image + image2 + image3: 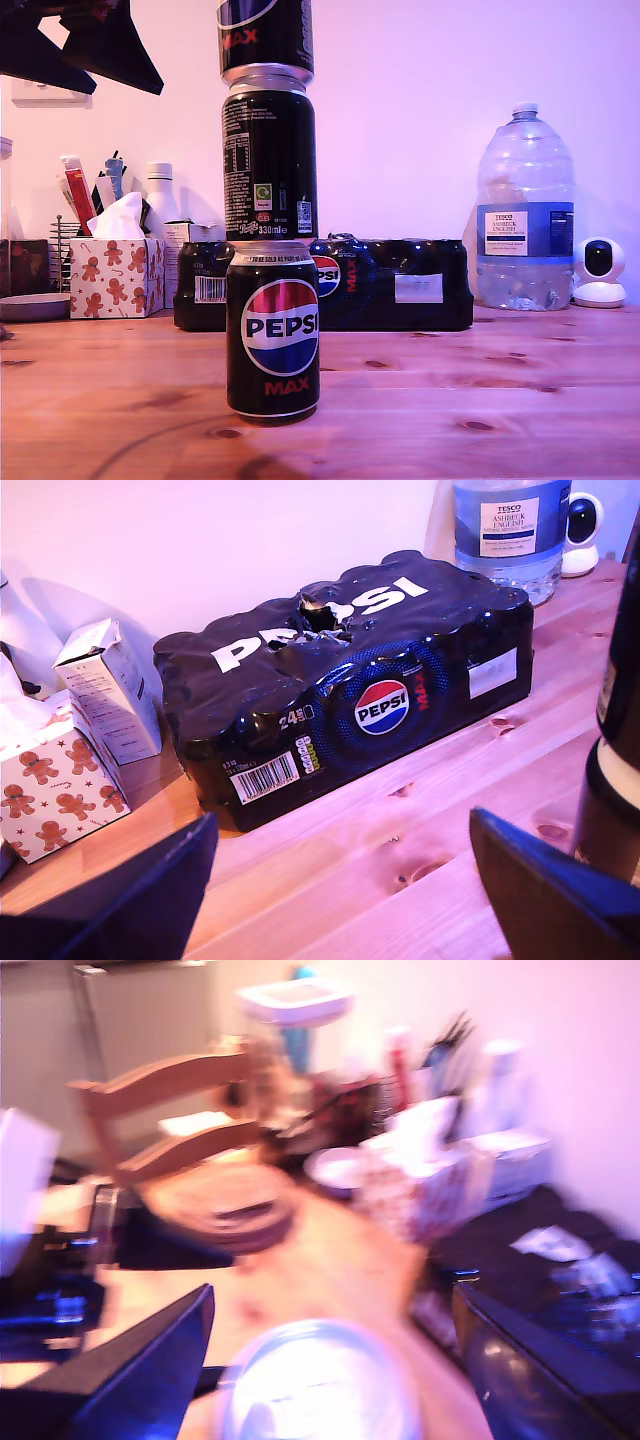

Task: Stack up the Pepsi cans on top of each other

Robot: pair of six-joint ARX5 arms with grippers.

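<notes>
Three Pepsi cans (270,250) stand stacked upright on the wooden table (480,400). Behind them lies a wrapped multipack (400,285).

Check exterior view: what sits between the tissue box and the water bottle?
In the exterior view, between the tissue box and the water bottle lies the wrapped multipack, with the stack of Pepsi cans standing in front.

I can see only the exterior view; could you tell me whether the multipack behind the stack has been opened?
Observer: Yes, the multipack has its wrap torn open on top.
Operator: Is your first gripper holding anything?
Observer: No, my first gripper is open, with only table between its jaws.
Operator: And the second?
Observer: My second gripper is open above a blurred silver can top.
</notes>
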